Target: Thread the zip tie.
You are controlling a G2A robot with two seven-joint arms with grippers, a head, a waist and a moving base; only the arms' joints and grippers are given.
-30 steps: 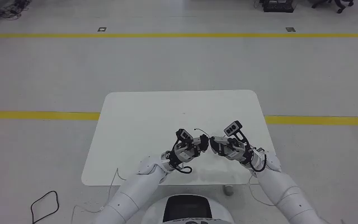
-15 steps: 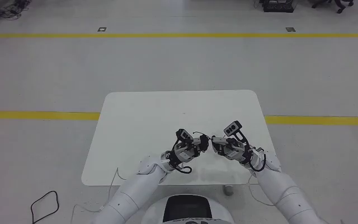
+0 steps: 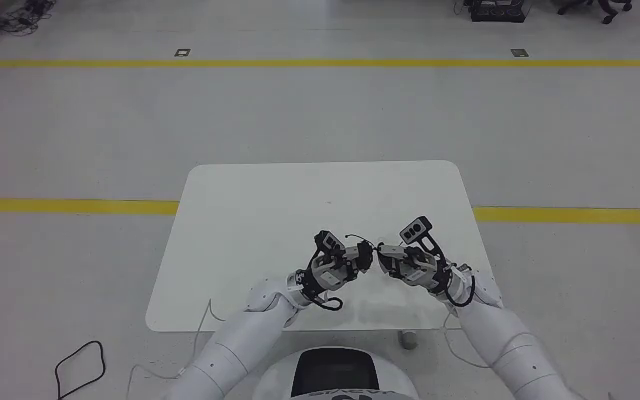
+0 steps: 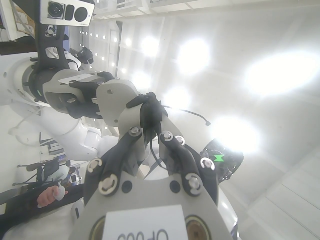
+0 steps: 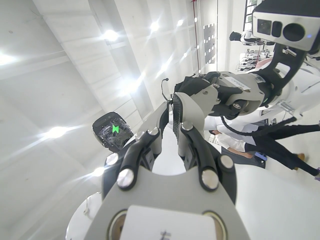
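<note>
Holding tie point(image 4: 186, 111) above table point(image 3: 260, 220): left gripper point(image 4: 150, 112) clamped on it, right gripper point(image 5: 171, 103) narrow, pinching alongside. Head point(image 4: 207, 123) and tail point(image 4: 150, 169) free. Risk: thin tie twisting or slipping in pinch, tail missing head.

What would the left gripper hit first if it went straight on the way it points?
The right gripper, which faces the left gripper almost tip to tip above the table, with the zip tie between them. I can't tell whether their tips touch.
</note>
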